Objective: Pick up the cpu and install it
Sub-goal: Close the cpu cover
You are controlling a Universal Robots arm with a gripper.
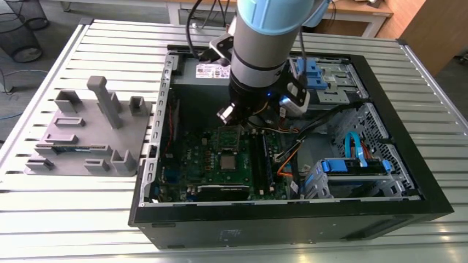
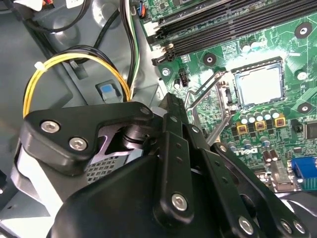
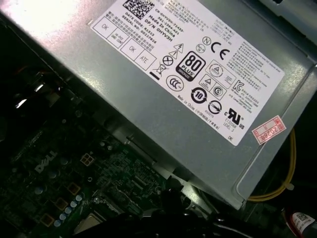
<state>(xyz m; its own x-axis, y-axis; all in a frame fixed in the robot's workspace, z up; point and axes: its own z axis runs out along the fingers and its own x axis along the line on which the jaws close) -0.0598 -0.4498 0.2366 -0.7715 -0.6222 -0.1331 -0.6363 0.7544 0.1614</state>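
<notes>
Clearly, second wrist view shows cpu [image 2: 260, 85] in socket [image 2: 257, 63], first wrist view power supply [image 3: 163, 99]; fingers shut, empty.

You're working on a slatted silver metal table [image 1: 87, 230] whose ribs catch a pale glare. Off its corner toward the exterior view's left, grey floor [image 1: 26, 71] shows, with black wire-mesh baskets [image 1: 22, 38] standing on it. Beyond the table's back edge you have a wood-topped desk [image 1: 358, 8] on white legs, and a brown wooden panel [image 1: 431, 33] stands past the corner toward the exterior view's right.
</notes>
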